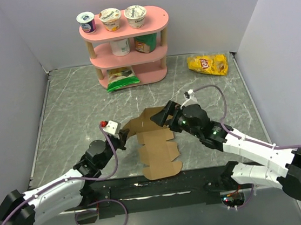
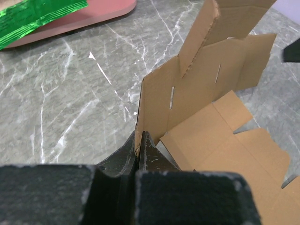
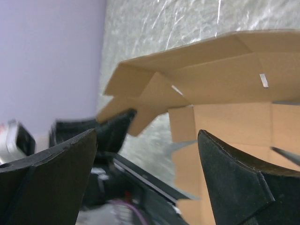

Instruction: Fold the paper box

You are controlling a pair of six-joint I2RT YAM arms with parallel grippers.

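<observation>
The paper box [image 1: 158, 147] is a brown die-cut cardboard sheet lying mid-table, its far part raised off the surface. My left gripper [image 1: 125, 135] is at the sheet's left flap. In the left wrist view its jaws [image 2: 139, 137] are shut on the lower edge of that upright flap [image 2: 159, 101], and the other panels [image 2: 225, 140] lie flat to the right. My right gripper [image 1: 160, 117] hovers at the raised far edge. In the right wrist view it [image 3: 147, 133] stands wide open with nothing between its fingers, and the lifted panels [image 3: 225, 77] are above and ahead.
A pink three-tier shelf [image 1: 160, 74] stands at the back with yogurt cups on top and a green bag [image 1: 121, 79] at its foot. A yellow chip bag [image 1: 207, 64] lies at the back right. Grey walls close in the left, right and back sides.
</observation>
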